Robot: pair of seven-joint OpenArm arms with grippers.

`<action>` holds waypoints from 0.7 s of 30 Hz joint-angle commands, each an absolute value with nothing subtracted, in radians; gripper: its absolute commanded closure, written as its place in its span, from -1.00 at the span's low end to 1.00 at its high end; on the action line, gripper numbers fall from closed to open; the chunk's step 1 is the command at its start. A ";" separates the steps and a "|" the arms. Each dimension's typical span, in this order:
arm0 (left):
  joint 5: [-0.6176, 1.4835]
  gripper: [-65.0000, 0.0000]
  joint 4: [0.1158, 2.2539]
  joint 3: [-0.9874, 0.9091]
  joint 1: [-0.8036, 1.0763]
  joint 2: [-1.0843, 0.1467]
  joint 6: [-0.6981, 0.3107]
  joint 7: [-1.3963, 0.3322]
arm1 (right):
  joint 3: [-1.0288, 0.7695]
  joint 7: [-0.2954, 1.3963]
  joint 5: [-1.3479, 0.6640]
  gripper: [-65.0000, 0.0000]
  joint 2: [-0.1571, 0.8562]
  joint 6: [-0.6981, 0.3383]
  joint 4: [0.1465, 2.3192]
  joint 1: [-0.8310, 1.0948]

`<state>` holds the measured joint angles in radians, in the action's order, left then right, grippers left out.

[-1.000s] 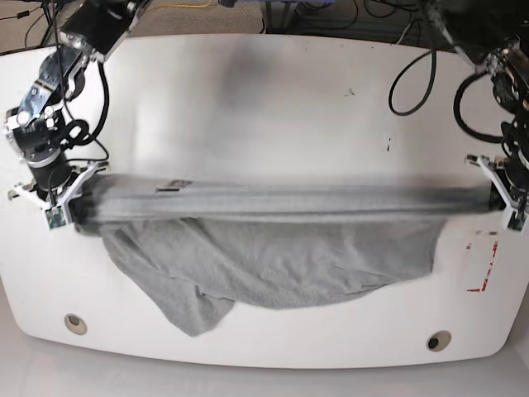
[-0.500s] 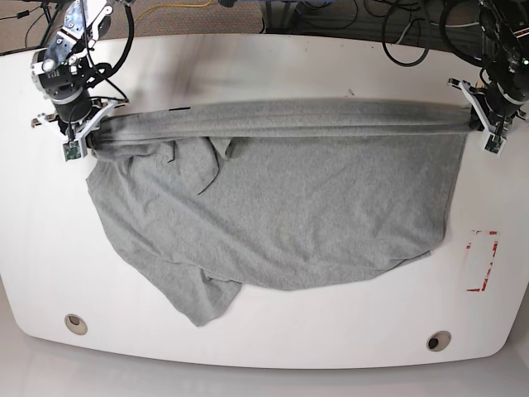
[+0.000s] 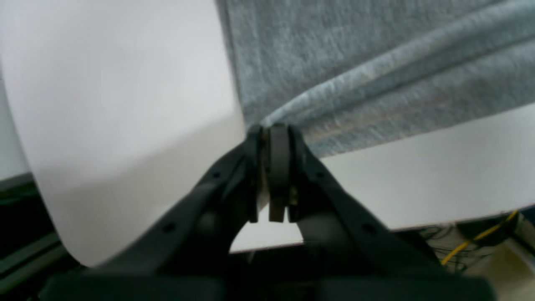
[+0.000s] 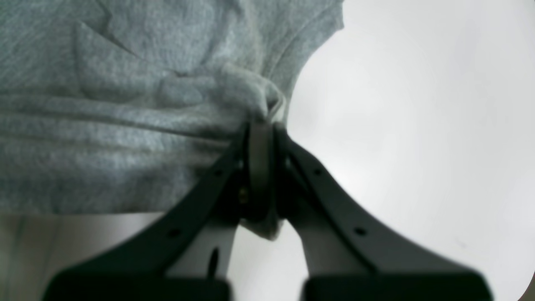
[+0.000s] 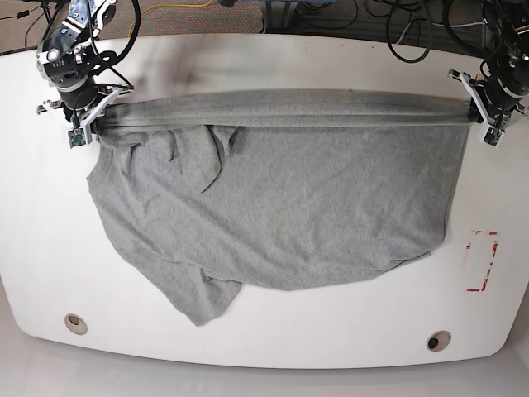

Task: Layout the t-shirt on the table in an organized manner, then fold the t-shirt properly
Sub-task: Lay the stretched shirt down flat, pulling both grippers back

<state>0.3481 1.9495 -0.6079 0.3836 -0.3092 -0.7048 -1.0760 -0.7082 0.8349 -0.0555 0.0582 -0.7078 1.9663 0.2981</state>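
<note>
1. Left wrist view: the left tool (image 3: pixel 273 138) is clenched on a bunched corner of the shirt (image 3: pixel 376 75). From the tips the grey cloth fans up and to the right, ridged with taut folds. The white surface (image 3: pixel 117 104) lies to the tool's left and below the cloth edge on its right.

2. Right wrist view: the right tool (image 4: pixel 261 133) is clenched on another gathered corner of the shirt (image 4: pixel 104 125), with a small tuft squeezed out past the tips. The cloth spreads to the tool's left, with creases running sideways; bare surface (image 4: pixel 397 104) is to its right.

3. Base view: the left tool (image 5: pixel 488 112) and right tool (image 5: pixel 83 124) each grip one end of the shirt's (image 5: pixel 281 207) far edge, which runs nearly straight between them. The rest trails toward the near side of the surface (image 5: pixel 273 70).

4. Progress, as a judgement: the layout is partly done. One edge is stretched, but near the right tool the cloth is rumpled, with a flap folded over, and the near edge ends in an uneven, crumpled corner. The lettering is not in view. Smoothing, squaring up and all of the folding remain.
</note>
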 commanded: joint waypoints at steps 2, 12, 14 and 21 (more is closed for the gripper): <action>0.337 0.98 1.942 -0.591 0.318 -0.340 -0.698 -1.064 | -0.716 0.820 -0.050 0.99 0.070 -0.698 1.980 0.311; 0.337 0.98 1.808 -0.539 0.182 -0.386 -0.698 -1.064 | -0.719 0.820 -0.048 0.99 0.070 -0.698 1.929 0.331; 0.337 0.98 1.776 -0.526 0.159 -0.392 -0.698 -1.064 | -0.720 0.819 -0.048 0.99 0.070 -0.698 1.910 0.340; 0.337 0.97 1.712 -0.513 0.116 -0.392 -0.698 -1.064 | -0.717 0.814 -0.048 0.98 0.070 -0.698 1.886 0.349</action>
<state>0.3523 1.7123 -0.5076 0.1326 -0.3695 -0.7078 -1.0721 -0.7078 0.8230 -0.0570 0.0555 -0.7078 1.8759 0.3511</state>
